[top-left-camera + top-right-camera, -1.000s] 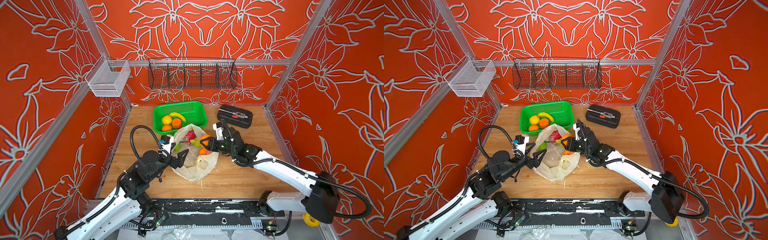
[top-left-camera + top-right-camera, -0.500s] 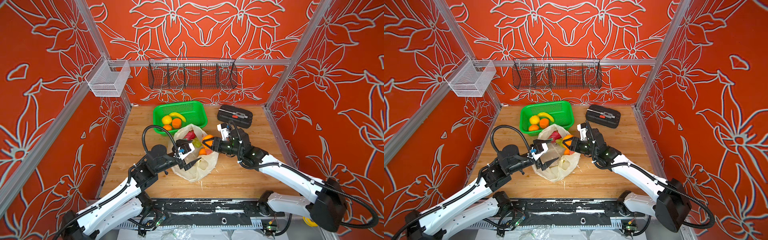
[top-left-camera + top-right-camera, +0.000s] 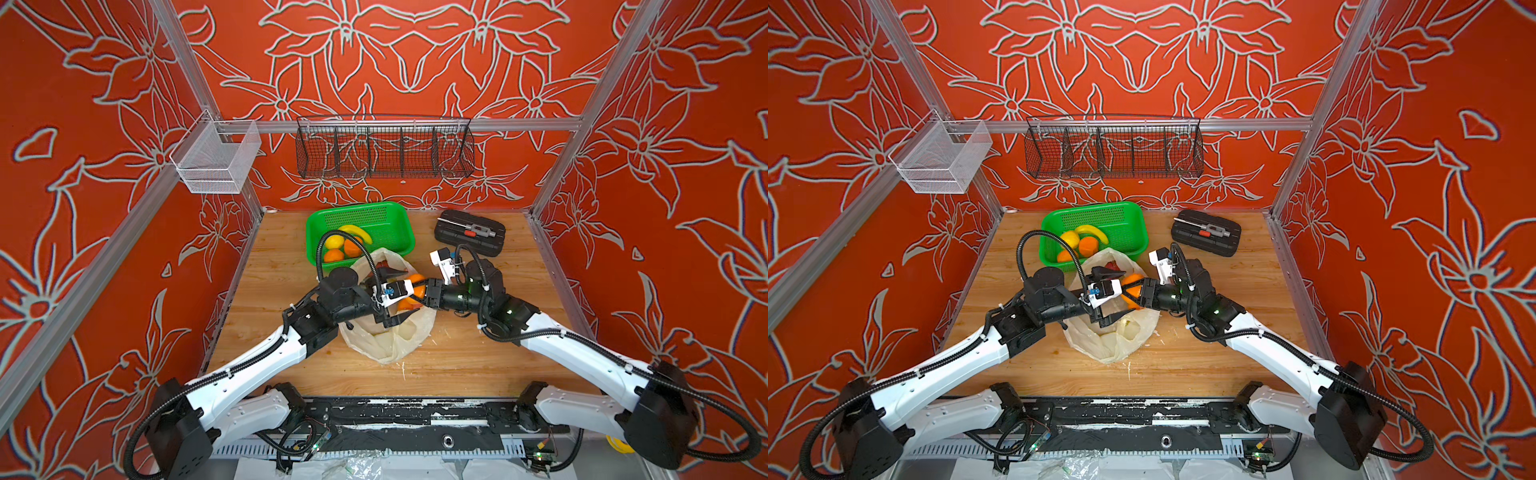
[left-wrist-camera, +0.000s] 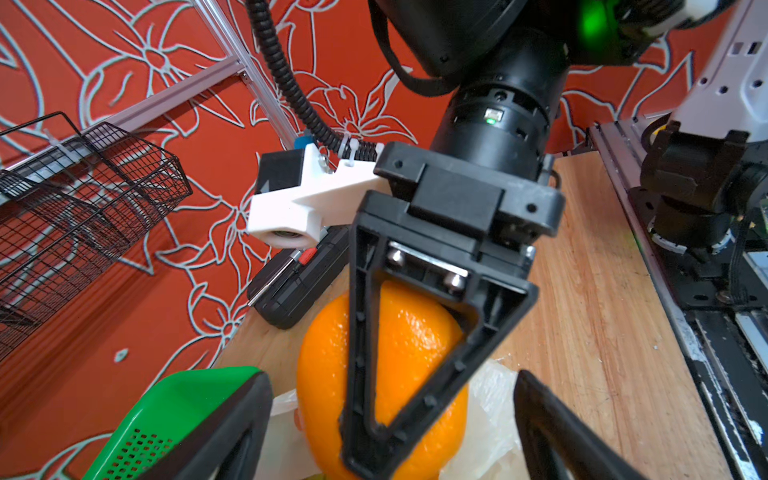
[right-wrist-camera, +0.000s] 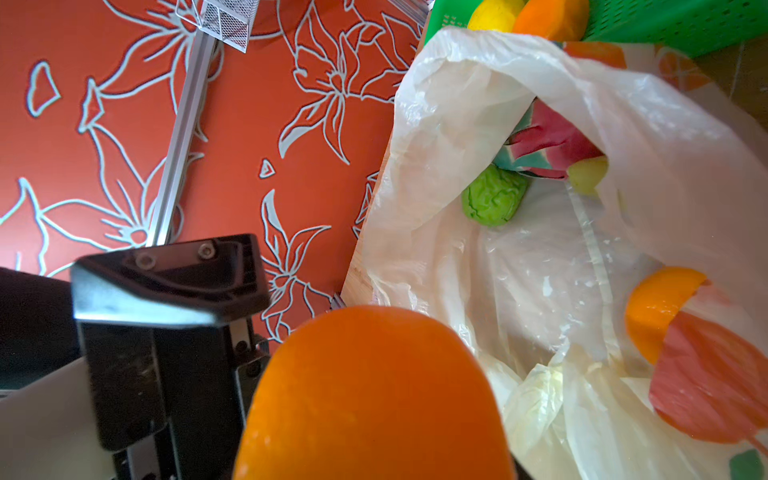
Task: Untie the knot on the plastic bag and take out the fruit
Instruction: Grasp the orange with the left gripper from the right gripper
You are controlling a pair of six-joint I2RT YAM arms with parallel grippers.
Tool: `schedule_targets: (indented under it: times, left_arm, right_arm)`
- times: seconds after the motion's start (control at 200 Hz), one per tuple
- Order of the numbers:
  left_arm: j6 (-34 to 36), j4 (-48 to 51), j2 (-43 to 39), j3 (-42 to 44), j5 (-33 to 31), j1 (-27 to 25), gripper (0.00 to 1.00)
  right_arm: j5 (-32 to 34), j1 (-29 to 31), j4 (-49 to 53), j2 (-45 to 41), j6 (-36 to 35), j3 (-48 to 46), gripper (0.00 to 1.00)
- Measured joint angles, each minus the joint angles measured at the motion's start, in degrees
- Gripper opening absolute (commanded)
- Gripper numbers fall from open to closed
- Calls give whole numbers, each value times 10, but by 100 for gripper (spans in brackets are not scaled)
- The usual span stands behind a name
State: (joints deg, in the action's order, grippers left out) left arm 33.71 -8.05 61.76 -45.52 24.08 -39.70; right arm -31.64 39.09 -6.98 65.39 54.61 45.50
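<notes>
R gripper (image 3: 415,293) is clamped on an orange (image 5: 374,395). In the left wrist view one finger crosses the orange's front and the other is hidden behind it. L gripper (image 4: 392,376) faces it head-on with jaws spread wide, a finger on either side of the orange w/ a gap on both sides, nothing in its grip. Both meet above the mouth of the plastic bag (image 3: 390,345). The bag lies in the middle of the table (image 3: 457,365), mouth gaping open, far edge just beside the green basket (image 3: 399,220). Inside the bag per right wrist view: a bumpy green fruit (image 5: 494,195), a pink-and-green dragon fruit (image 5: 548,141), and a yellow-green fruit (image 5: 588,174) tucked next to it. Orange patch (image 5: 660,307) at the bag wall is prob. print on the film but could be real fruit, can't tell. Basket holds a lemon (image 3: 334,241), two more oranges (image 3: 352,248) and a banana (image 3: 357,232). Black tool case (image 3: 469,232) sits on the table to the right of the basket, apart from it, beyond the R arm.
</notes>
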Motion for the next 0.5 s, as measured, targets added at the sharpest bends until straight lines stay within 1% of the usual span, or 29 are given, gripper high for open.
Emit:
schedule_targets:
  times: [0.12, 0.25, 0.365, 0.5]
  left_arm:
    - [5, -10, 14, 0, 3, 0, 79]
    - [8, -23, 26, -3, 2, 0, 75]
    - [8, -29, 38, -9, 1, 1, 63]
    - [11, -30, 48, -14, 2, 2, 55]
  right_arm:
    - [-5, 0, -2, -7, 1, 0, 44]
    - [-5, 0, -2, -8, 3, 0, 44]
    - [-6, 1, -6, -8, 7, -3, 43]
    - [-5, 0, -11, -8, 15, -7, 43]
